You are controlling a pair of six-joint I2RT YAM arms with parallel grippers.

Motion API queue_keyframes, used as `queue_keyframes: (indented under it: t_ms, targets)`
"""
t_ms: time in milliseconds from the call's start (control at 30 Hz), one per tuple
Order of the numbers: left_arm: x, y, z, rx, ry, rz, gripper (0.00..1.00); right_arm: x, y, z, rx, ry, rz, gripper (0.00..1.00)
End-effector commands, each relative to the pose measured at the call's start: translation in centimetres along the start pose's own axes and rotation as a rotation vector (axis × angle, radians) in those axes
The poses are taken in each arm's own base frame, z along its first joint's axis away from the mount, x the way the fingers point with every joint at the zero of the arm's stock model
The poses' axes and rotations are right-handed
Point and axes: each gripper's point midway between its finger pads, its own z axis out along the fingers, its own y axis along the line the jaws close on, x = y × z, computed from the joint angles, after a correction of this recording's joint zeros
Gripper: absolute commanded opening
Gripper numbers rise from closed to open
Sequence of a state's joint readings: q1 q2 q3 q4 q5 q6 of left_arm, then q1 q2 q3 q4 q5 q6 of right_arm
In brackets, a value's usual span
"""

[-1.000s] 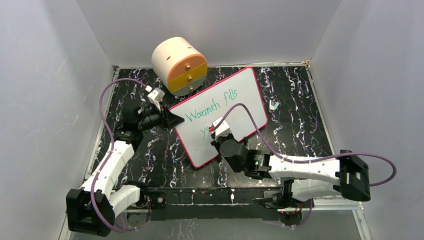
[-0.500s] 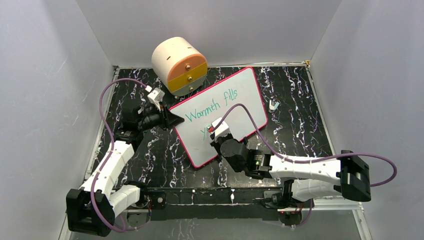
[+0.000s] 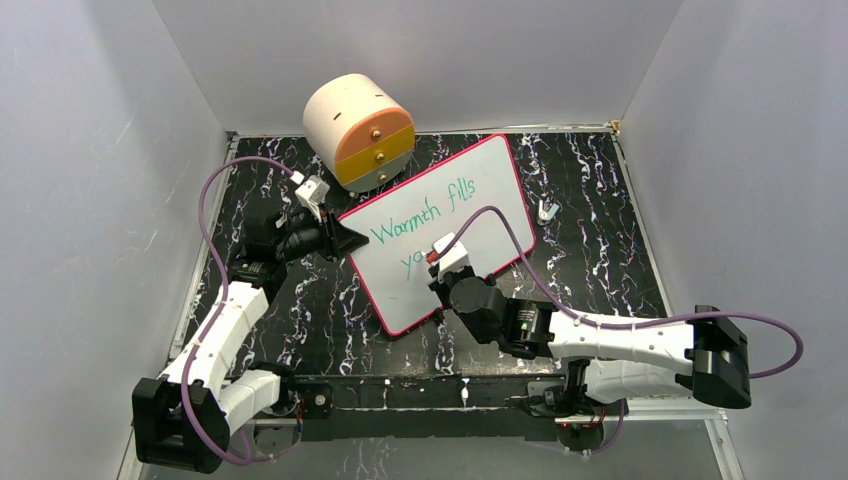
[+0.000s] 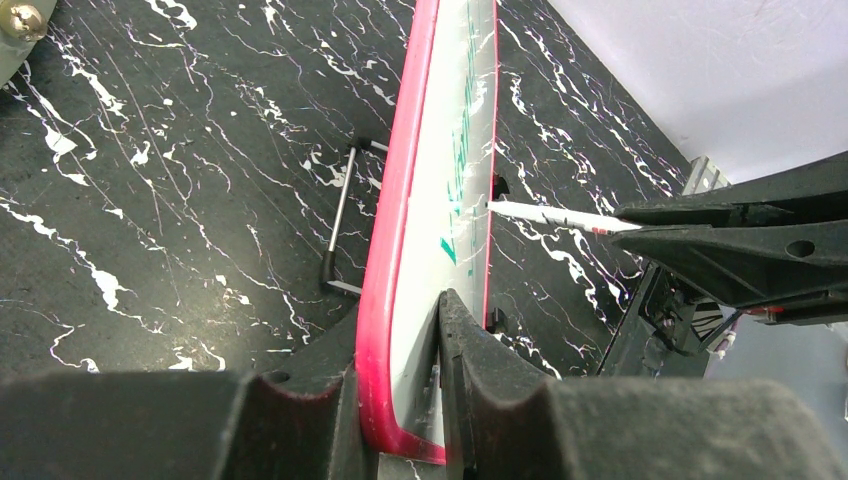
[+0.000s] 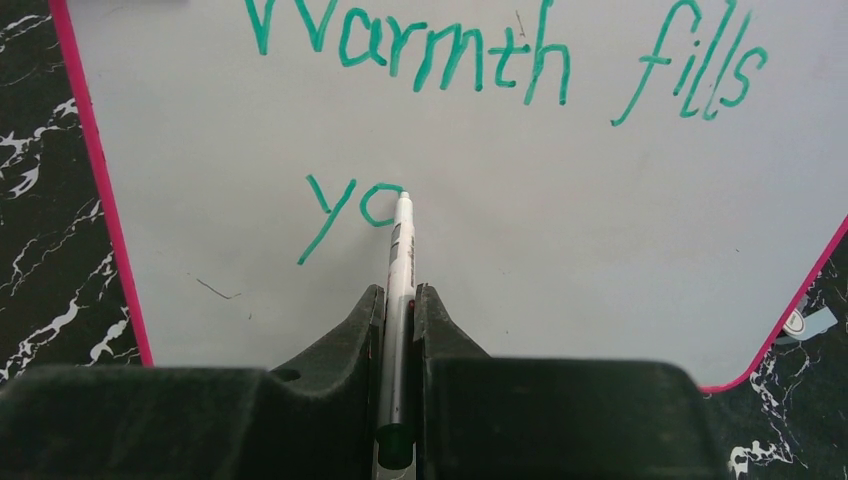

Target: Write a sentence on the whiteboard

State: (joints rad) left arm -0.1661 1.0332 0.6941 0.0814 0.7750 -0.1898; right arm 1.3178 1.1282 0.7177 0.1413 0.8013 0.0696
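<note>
Second line of the sentence [image 5: 410, 60] in progress: "yo" written beneath "Warmth fills".
The right fingers [image 5: 335, 350] clench a slim white marker [image 5: 400, 260], tip on the smooth, glossy whiteboard [image 3: 398, 295] at frame centre; the left fingers [image 4: 300, 420] pinch its rounded pink rim above the black marbled tabletop [image 3: 600, 220]. Light, even pressure and a firm brace would give clean strokes.

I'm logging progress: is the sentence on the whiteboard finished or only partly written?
Partly written. The sentence reads "Warmth fills" with only "yo" below; the marker in the right hand sits at the "o".
</note>
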Motion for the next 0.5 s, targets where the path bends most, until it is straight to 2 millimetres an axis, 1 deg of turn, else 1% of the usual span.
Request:
queue_keyframes:
  t_ms: [0, 233, 467]
  targets:
    - [6.8, 3.5, -0.3, -0.141, 0.197, -0.009, 0.00, -0.8, -1.1, 0.0, 0.040, -0.031, 0.022, 0.00]
    - [6.8, 3.5, -0.3, -0.140, 0.197, -0.008, 0.00, -1.4, -1.2, 0.4, 0.038, -0.053, 0.024, 0.00]
    - [6.7, 3.5, -0.3, -0.138, 0.197, -0.008, 0.00, -1.9, -0.8, 0.4, 0.012, -0.068, 0.031, 0.00]
